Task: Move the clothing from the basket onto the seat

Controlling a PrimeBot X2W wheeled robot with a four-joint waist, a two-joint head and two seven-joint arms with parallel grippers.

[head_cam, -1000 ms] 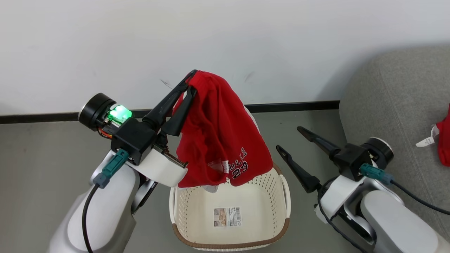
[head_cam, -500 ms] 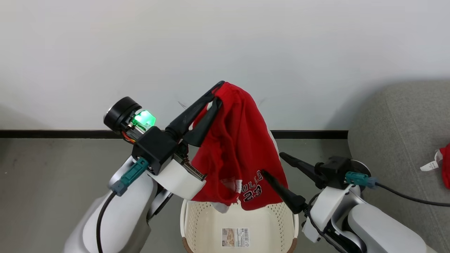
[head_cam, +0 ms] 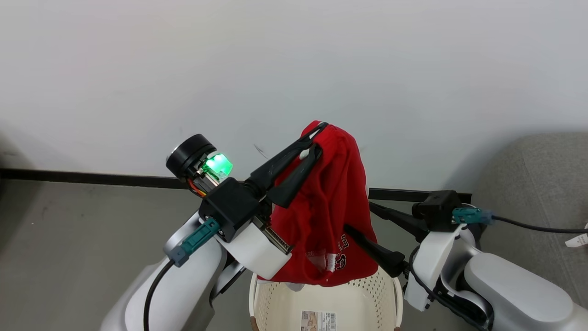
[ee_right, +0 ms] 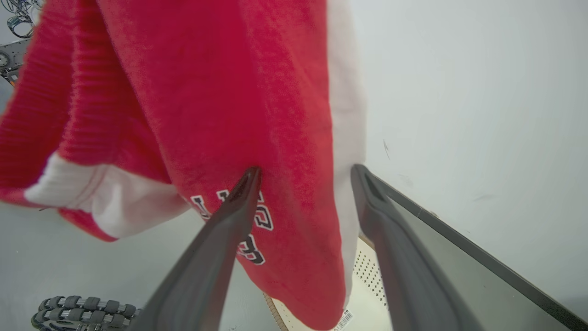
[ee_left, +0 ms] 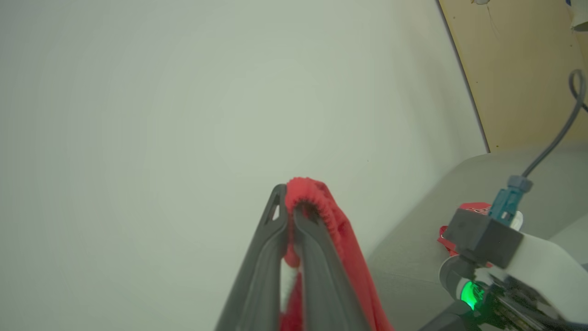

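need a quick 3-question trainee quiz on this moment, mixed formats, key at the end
1. True or false: the left gripper is shut on the red jersey.
2. Pick one. The right gripper is: A) shut on the jersey; B) open, its fingers by the jersey's hanging lower part; C) down inside the laundry basket.
3. Short answer: what shows on the basket's bare bottom?
Key: 1 true; 2 B; 3 a label sticker.
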